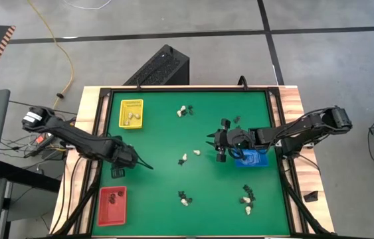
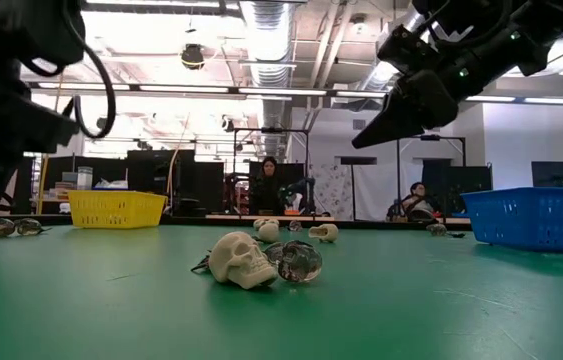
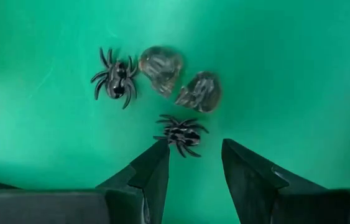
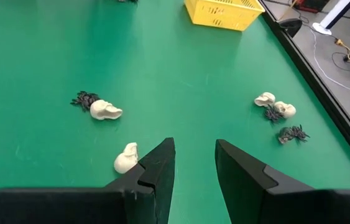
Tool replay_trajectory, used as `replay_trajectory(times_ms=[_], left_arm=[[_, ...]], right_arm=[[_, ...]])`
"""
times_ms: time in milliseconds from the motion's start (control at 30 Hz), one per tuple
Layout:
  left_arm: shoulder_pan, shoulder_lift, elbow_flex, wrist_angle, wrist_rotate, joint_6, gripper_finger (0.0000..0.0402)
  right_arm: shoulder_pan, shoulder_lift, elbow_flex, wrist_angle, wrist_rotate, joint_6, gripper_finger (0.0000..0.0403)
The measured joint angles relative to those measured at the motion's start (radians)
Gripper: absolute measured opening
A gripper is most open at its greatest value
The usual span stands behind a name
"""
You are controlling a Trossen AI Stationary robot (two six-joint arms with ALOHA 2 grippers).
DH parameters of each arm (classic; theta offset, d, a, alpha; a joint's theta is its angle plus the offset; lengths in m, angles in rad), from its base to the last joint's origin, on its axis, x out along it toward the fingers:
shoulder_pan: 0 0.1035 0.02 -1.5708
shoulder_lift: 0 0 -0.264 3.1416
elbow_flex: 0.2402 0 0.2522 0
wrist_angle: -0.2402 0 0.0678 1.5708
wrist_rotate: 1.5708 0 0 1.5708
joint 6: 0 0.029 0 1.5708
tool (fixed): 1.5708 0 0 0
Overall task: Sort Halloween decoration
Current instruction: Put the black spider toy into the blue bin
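My left gripper (image 3: 193,155) is open and points down at the green mat near the table's left side (image 1: 145,164). Just ahead of its fingertips lies a black spider (image 3: 181,132), with a second spider (image 3: 115,79) and two smoky clear skulls (image 3: 162,67) beyond. My right gripper (image 4: 194,155) is open and hangs above the table's middle (image 1: 212,141), touching nothing. Below and ahead of it lie cream skulls (image 4: 106,110) (image 4: 126,158), one beside a spider (image 4: 84,99), and a further cluster of skulls and spiders (image 4: 277,109). The low view shows a cream skull (image 2: 241,258) against a clear one (image 2: 299,260).
A yellow tray (image 1: 131,113) with cream pieces stands at the far left. A red tray (image 1: 112,204) with dark pieces sits at the near left, and a blue tray (image 1: 251,158) lies under my right arm. More trinkets lie scattered (image 1: 185,197) (image 1: 247,199). People sit in the room beyond (image 2: 266,185).
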Motion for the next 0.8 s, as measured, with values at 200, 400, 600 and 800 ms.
replay_trajectory(times_ms=[200, 400, 600, 800], left_arm=[[0.000, 0.076, 0.000, 0.032, -0.020, -0.002, 0.0139], [0.001, 0.136, -0.015, 0.069, 0.001, -0.003, 0.0139], [0.000, 0.128, -0.028, 0.083, 0.004, -0.015, 0.0139], [0.001, 0.097, -0.037, 0.088, 0.006, -0.040, 0.0117]], right_arm=[[-0.007, 0.000, 0.000, 0.000, 0.000, -0.021, 0.0146], [-0.006, 0.000, 0.000, 0.000, -0.001, -0.025, 0.0146], [-0.006, 0.000, 0.000, -0.001, -0.002, -0.025, 0.0146], [-0.006, 0.000, 0.000, 0.000, -0.002, -0.026, 0.0146]])
